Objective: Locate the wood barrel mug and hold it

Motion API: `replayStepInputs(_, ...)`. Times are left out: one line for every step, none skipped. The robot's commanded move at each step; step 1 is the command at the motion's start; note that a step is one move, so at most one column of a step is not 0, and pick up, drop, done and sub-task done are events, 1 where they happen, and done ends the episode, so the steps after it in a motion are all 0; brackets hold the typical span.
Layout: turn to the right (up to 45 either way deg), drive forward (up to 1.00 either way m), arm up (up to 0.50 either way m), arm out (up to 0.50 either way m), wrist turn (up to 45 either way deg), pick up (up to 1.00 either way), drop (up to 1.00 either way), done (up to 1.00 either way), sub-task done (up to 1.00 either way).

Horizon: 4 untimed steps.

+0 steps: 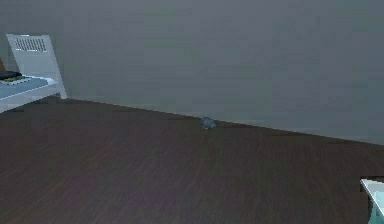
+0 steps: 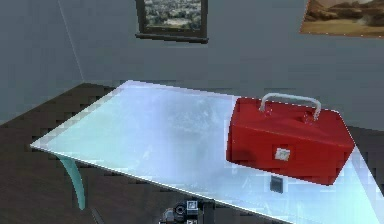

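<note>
A: Red case (image 2: 288, 140) with a white handle sits on the glassy surface (image 2: 140, 125). Which way is the mug from the end effector (image 2: 187, 212)?
B: Cannot tell; nothing yet has its shape. The case could be hiding it. Ahead, a small grey lump (image 1: 206, 122) lies on the floor by the wall, too small to name. The end effector's grip and load can't be judged either. Searching comes first, I'd say.

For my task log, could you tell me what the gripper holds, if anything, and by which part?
It cannot be told: the gripper sits low at the near edge of the table, its far end indistinct.
</note>
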Motion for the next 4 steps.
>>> replayStepInputs(0.0, 0.0, 0.0, 0.0, 45.0, 0.0, 0.0, 0.0, 0.0)
replayStepInputs(0.0, 0.0, 0.0, 0.0, 45.0, 0.0, 0.0, 0.0, 0.0)
replayStepInputs(0.0, 0.0, 0.0, 0.0, 45.0, 0.0, 0.0, 0.0, 0.0)
replayStepInputs(0.0, 0.0, 0.0, 0.0, 24.0, 0.0, 0.0, 0.0, 0.0)
